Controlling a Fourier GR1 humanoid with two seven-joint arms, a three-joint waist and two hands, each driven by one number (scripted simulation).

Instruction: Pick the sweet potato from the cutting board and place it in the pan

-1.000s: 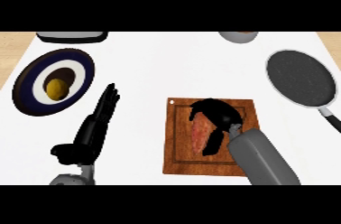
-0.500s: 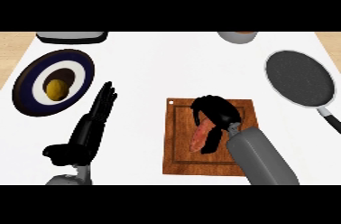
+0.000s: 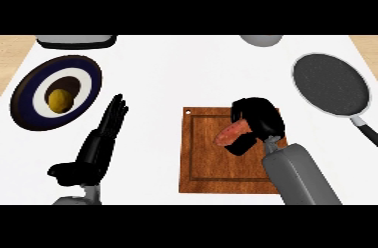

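The right hand is curling its fingers around the sweet potato over the cutting board. White table is lying open toward the pan. The left hand is resting open.

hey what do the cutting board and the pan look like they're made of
The cutting board looks like wood: reddish-brown with grain streaks and a groove running inside its edge, finished fairly smooth. The pan appears to be metal, with a dark speckled matte cooking surface inside a pale grey rim, which suggests a non-stick coating, though the look alone can't confirm that.
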